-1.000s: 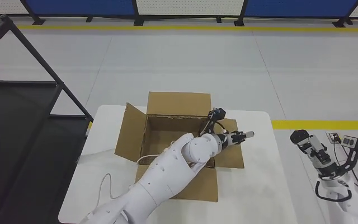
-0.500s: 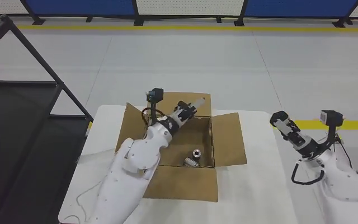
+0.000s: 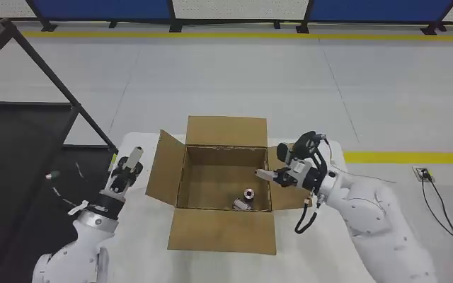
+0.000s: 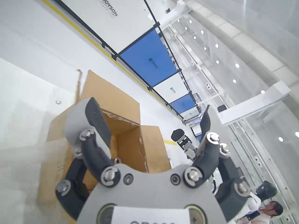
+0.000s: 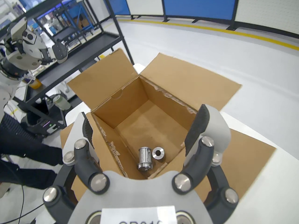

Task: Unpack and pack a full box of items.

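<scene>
The cardboard box [image 3: 225, 131] is plain brown, a little paler on its inner bottom. The metal cylinder [image 5: 144, 158] and the metal ring [image 5: 158, 153] in it are shiny silver. The surface [image 3: 145, 219] is white. The jaws of the right gripper [image 5: 144, 117] are white with black pads. The floor [image 3: 233, 78] is light grey with a yellow line [image 3: 233, 35].

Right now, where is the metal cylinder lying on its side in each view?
Top view: metal cylinder on the cardboard box floor, in the corner toward the robot's right.
Right wrist view: on the box floor, beside the metal ring.
Left wrist view: hidden inside the box.
Shared landmark: the box's open flaps.
</scene>
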Motion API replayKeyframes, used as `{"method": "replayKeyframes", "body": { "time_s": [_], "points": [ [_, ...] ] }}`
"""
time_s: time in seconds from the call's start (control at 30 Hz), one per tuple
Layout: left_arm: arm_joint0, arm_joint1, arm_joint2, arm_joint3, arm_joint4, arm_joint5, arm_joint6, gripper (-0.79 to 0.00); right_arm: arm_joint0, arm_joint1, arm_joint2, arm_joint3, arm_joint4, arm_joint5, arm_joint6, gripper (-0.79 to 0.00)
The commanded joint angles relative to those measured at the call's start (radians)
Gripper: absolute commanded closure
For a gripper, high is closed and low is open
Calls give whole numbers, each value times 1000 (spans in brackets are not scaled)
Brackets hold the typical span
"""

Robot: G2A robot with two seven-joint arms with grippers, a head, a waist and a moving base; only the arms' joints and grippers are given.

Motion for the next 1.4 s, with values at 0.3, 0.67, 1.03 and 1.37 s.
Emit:
{"method": "replayKeyframes", "body": {
  "time_s": [0.3, 0.67, 1.03, 1.37],
  "points": [
    [24, 1, -23, 4, -27, -12, -1, -785, 4, 0, 0, 5, 79, -1, 3, -785],
    [31, 2, -54, 11, -125, -2, 40, -785, 58, -9, -93, -21, -47, 13, 57, -785],
    [140, 18, -182, 63, -181, -67, -2, -785, 368, -100, -481, 158, -332, 195, 329, -785],
    [160, 23, -215, 82, -228, -96, -43, -785, 517, -180, -633, 347, -267, 209, 472, -785]
  ]
}}
